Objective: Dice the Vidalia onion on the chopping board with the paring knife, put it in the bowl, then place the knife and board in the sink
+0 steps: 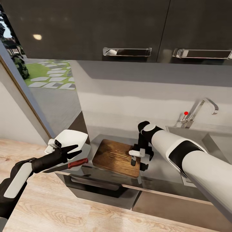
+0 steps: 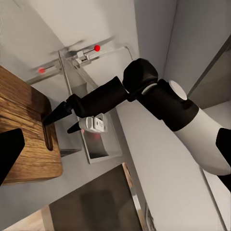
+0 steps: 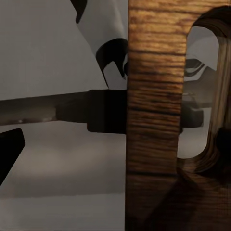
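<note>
Chopping board is lying on the desk, my right claw hanging released over its 3 o'clock handle end. My left claw, also released, is hovering above the paring knife at 9 o'clock. I judge clearing into the sink is remaining.

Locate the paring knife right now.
Head view: the paring knife lies on the countertop, left of the chopping board, just under the left gripper.
</note>
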Available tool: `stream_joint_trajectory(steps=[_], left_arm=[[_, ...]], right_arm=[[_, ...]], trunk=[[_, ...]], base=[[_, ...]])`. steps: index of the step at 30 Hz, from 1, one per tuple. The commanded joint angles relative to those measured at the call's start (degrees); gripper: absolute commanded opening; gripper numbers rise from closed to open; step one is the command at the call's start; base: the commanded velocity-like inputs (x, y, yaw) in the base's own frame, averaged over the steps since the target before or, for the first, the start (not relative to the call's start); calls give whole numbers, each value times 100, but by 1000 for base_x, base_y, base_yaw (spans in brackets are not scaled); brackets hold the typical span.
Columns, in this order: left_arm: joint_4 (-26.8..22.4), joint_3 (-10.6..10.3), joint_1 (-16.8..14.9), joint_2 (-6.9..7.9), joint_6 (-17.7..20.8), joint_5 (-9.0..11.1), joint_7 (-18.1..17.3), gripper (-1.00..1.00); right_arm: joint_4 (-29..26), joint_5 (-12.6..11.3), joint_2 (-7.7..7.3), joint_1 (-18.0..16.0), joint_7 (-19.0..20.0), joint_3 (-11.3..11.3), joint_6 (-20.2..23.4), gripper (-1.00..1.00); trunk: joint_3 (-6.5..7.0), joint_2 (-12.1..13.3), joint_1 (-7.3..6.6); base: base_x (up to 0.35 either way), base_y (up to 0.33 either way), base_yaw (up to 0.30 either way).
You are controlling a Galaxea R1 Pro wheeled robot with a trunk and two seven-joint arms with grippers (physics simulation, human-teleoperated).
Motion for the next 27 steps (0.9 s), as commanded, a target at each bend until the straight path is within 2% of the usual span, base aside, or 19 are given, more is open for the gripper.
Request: stream_joint_trajectory(steps=[1, 27], left_arm=[[-1, 2, -5, 2, 20, -9, -20, 100], [6, 2, -5, 27, 21, -4, -21, 100]], right_arm=[[0, -50, 3, -9, 48, 0, 0, 100], [127, -53, 3, -9, 54, 0, 0, 100]], trunk=[[-11, -12, 3], [-11, -12, 3]], base=[[0, 0, 0], [0, 0, 0]])
